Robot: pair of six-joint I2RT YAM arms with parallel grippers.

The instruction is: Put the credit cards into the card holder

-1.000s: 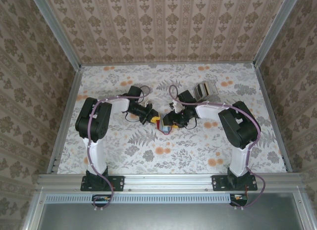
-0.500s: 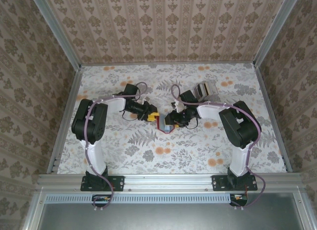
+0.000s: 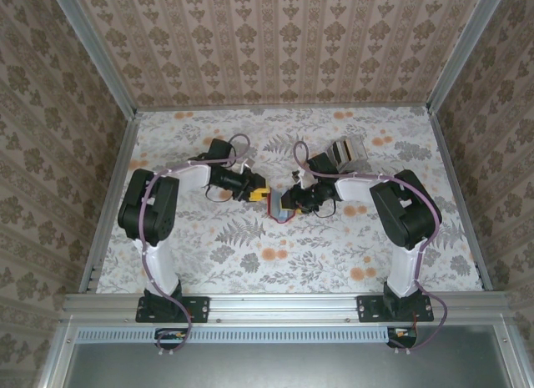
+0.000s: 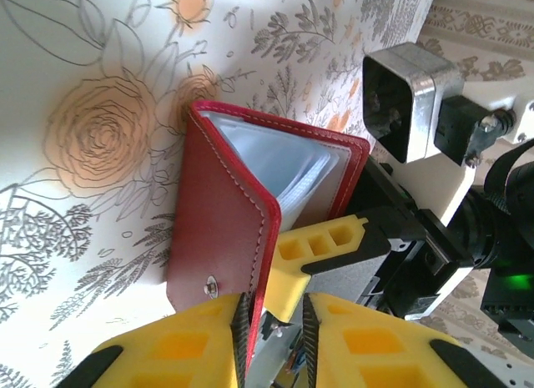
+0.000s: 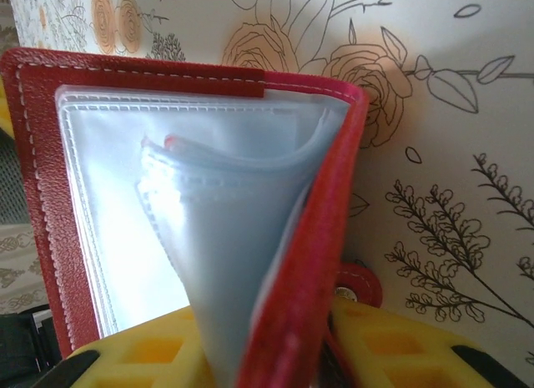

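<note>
Moved: since a second earlier the left fingers [image 4: 167, 355] had eased apart, the right fingers [image 5: 133, 359] had narrowed, and the card holder [image 4: 221, 221] had drifted slightly toward the clear box [image 3: 349, 152].
Left gripper [image 4: 274, 321]: well left of the clear box; yellow fingers slightly apart, straddling the red cover's snap edge, one pad touching it, clamping nothing.
Card holder: left of the clear box and nearer me, standing half open like a book between both grippers.
Right gripper [image 5: 275, 355]: near the clear box's left, closed onto one red cover together with a pale sleeve [image 5: 209, 238].
Risk: I judged the loose left hold could let the cover swing shut, and pinching that sleeve could block its pocket.
Materials: stitched red leather-like covers, a metal snap [image 4: 212, 283], limp glossy translucent sleeves. I could not tell whether cards sat inside.
</note>
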